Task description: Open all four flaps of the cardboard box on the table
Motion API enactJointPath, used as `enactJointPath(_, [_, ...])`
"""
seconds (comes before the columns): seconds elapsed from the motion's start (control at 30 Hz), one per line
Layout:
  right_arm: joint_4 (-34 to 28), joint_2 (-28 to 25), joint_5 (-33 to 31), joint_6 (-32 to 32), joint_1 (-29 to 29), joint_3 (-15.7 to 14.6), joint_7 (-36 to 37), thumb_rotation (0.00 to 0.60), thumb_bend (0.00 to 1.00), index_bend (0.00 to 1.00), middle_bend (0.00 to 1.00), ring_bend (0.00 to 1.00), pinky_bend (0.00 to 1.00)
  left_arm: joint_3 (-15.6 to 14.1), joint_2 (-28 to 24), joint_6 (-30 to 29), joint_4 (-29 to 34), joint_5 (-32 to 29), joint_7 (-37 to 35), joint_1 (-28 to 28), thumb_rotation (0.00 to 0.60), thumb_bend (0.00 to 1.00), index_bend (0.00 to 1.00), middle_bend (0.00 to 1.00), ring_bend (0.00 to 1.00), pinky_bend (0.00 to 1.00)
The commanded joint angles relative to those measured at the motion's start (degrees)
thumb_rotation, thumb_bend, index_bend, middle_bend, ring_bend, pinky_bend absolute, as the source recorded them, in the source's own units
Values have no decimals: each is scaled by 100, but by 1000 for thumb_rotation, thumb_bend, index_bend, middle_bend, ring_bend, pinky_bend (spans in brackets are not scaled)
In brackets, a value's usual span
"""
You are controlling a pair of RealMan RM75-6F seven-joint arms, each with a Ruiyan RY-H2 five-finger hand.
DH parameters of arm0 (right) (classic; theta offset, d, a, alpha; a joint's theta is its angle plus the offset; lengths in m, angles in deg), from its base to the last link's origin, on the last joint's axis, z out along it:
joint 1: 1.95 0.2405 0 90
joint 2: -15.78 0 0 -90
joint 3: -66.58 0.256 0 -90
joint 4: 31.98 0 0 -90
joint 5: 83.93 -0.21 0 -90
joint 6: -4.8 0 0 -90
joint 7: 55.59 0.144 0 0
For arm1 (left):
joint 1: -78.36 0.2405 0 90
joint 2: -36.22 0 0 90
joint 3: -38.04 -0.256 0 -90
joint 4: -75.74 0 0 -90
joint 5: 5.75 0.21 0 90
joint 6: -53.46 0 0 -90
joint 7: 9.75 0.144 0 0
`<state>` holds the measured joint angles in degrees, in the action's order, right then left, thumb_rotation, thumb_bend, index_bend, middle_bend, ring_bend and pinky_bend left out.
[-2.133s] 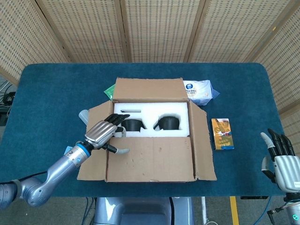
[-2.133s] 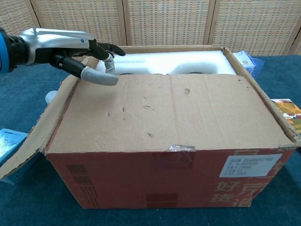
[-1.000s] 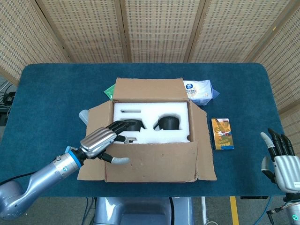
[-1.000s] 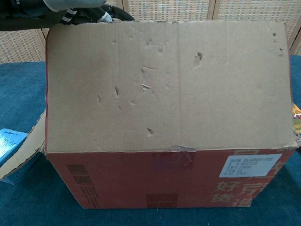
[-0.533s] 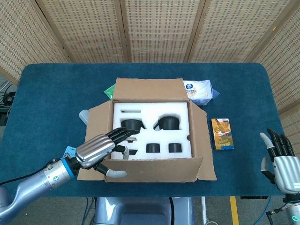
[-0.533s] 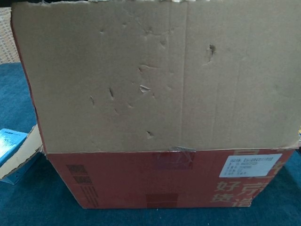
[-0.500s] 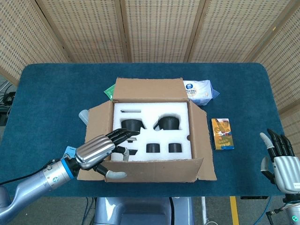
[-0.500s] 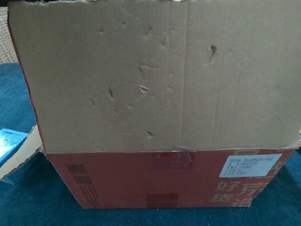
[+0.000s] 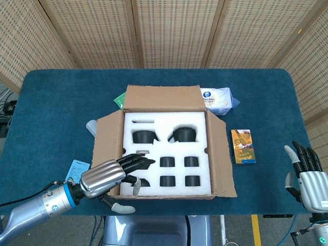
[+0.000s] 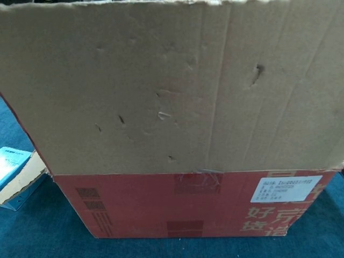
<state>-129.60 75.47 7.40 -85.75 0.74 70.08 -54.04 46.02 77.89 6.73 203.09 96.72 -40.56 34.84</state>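
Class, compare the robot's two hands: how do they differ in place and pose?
The left hand reaches over the cardboard box's near-left corner, fingers stretched toward the white foam insert; the right hand is held level, fingers pointing forward, beside the table's right edge, away from the box. Neither visibly holds anything.

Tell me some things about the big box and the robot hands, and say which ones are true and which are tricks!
1. The cardboard box has white foam inside with dark round and square shapes set in it. True.
2. The left hand is at the near left corner of the box. True.
3. The right hand is holding the yellow packet. False: it is off by the table's right edge, holding nothing, and the packet lies on the blue table beside the box.
4. In the chest view the near flap lies flat and closed over the box. False: it stands up, filling most of that view.
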Motion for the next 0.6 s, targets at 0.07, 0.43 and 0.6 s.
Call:
enactJointPath(0.07, [-16,-3,5,0,2,5,-20,600,801,0,1,0,0,-170,-126,-91,49,321,-117,-20,74,0,535,0,0,0])
enactJointPath(0.43, [-51,-25,22,-29,-24,-6,-43,600,801,0,1,0,0,-354,-296,-439,95,677,-291,-33,70,0,535,0,0,0])
enactJointPath(0.6, [-46,-22,40,-25,-18,-7,-28,600,801,0,1,0,0,-419,-355,-453,122,747,-329,-62,71,0,535,0,0,0])
